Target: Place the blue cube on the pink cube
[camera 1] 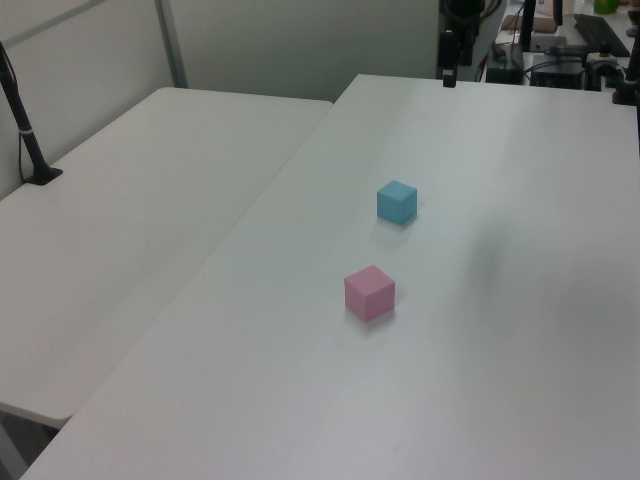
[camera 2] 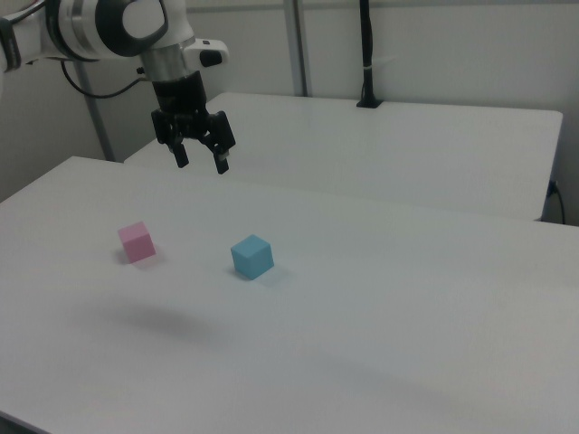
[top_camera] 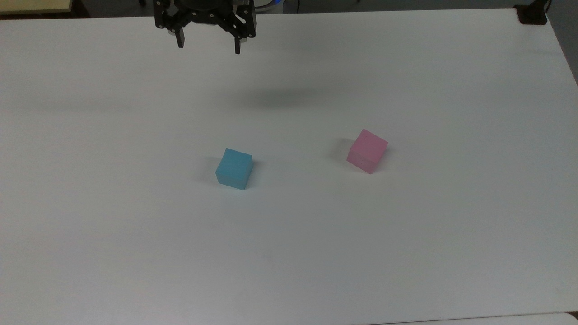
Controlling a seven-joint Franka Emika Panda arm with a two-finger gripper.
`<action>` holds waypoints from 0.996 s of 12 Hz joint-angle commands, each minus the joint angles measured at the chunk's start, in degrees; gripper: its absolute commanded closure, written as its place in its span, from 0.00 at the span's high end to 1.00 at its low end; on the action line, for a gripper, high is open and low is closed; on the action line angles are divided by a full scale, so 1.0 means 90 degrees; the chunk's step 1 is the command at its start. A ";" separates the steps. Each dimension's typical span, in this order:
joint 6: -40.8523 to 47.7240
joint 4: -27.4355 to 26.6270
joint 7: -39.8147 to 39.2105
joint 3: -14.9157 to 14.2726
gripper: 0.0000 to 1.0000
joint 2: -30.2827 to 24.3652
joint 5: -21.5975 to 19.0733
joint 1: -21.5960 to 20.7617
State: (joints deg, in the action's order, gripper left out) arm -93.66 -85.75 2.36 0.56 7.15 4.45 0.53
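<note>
Top view: black two-finger gripper (top_camera: 208,46) at the table's far edge, near the top view's upper left of centre, fingers spread wide, nothing between them. Small light-blue matte cube (top_camera: 234,168) sits on the bare white table (top_camera: 135,248) near the middle, square faces turned slightly off the table edges. Small pale-pink matte cube (top_camera: 367,150) lies well apart toward the top view's right, rotated more strongly, a corner pointing toward the far edge. Soft shadow of the arm falls on the table between gripper and cubes.

Left view: pink cube (camera 1: 369,292) nearer the camera, blue cube (camera 1: 397,202) beyond it, both flat on the table (camera 1: 500,380), clear gap between them. Dark fingertip of the gripper hangs at the far edge, high above the surface.

Right view: gripper (camera 2: 201,160) on the white arm (camera 2: 109,27), well above and behind both cubes, fingers apart, empty. Blue cube (camera 2: 251,257) at the right view's centre left; pink cube (camera 2: 137,241) further to the right view's left.

Judgement: approach not yet begun; nothing grasped. Risks: blue cube's skew means unaligned fingers could meet corners and twist or push it aside; descending too low could strike the table; the two cubes' differing rotation could leave the blue one overhanging and sliding off.
</note>
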 commanded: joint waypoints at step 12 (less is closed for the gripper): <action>-0.1349 -0.0130 0.0041 -0.0013 1.00 0.1206 -0.0250 -0.0009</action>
State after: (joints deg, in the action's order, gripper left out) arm -101.86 -86.36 2.40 0.56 14.59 2.75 0.53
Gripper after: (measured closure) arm 0.000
